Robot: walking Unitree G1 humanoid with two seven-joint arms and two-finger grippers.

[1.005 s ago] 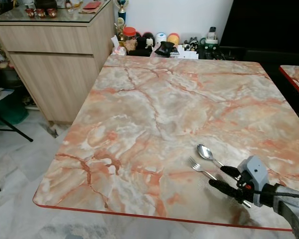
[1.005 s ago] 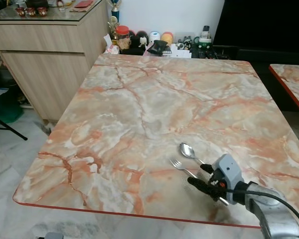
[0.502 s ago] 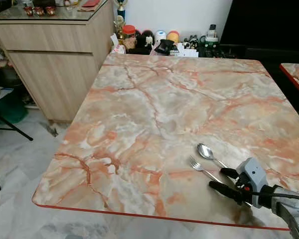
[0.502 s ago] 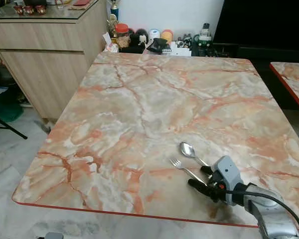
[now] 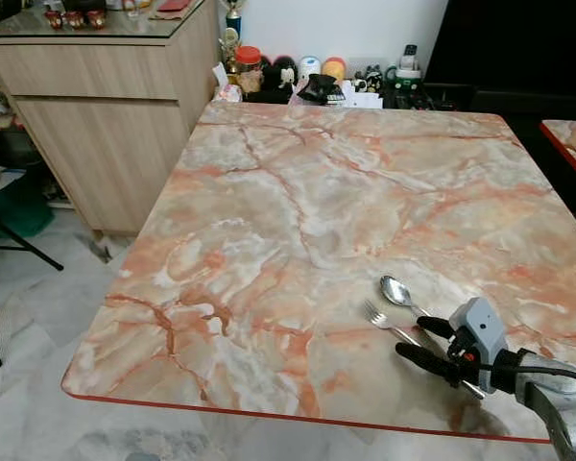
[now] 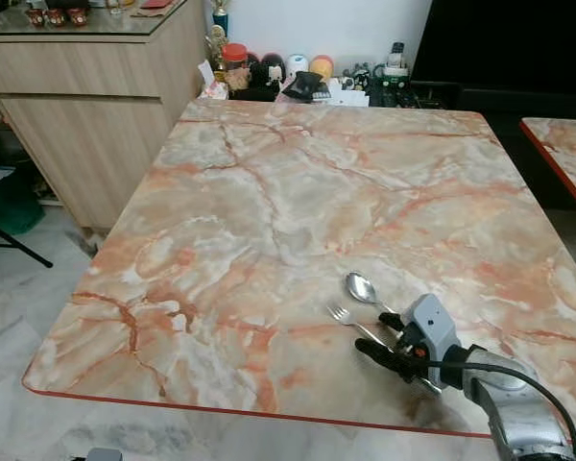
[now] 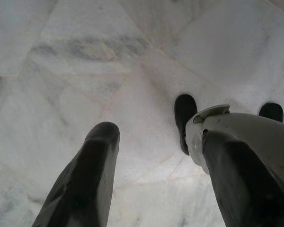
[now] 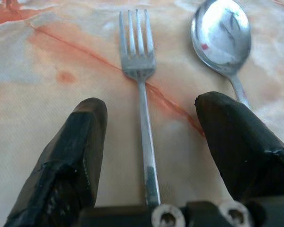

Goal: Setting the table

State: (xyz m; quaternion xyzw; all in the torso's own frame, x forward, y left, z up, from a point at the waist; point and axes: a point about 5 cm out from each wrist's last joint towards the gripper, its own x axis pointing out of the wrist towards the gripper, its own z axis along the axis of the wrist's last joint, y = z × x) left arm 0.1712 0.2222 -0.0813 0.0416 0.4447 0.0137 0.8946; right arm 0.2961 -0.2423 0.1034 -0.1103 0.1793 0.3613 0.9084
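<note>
Where the marble-patterned table (image 5: 298,221) meets its near right corner, toward five o'clock in the head views, the right gripper (image 5: 424,342) lies low over the tabletop with its two black fingers (image 8: 73,161) spread wide, holding nothing. The fork (image 8: 141,90) lies flat on the table between those fingers, its tines pointing away from the gripper toward eleven o'clock in the head views, its handle running back under the wrist; in the right wrist view neither finger touches it. The spoon (image 8: 222,40) lies just beside the fork on its right, bowl up, roughly parallel, with its handle passing under the right-hand finger. Both pieces rest at about five o'clock on the table, near the red-trimmed front edge. The rest of the tabletop is veined in orange, pink and grey. At twelve o'clock, beyond the far edge, a row of small items (image 5: 307,79) including a red-lidded jar stands against the white wall, and at ten o'clock a light wooden cabinet (image 5: 106,106) stands beside the table. At three o'clock the corner of a second table (image 5: 571,144) with the same pattern shows. The left gripper (image 7: 151,156) hangs idle over pale marble floor tiles (image 7: 85,61), its fingers well apart and empty, with the robot's dark foot (image 7: 184,113) below it.
</note>
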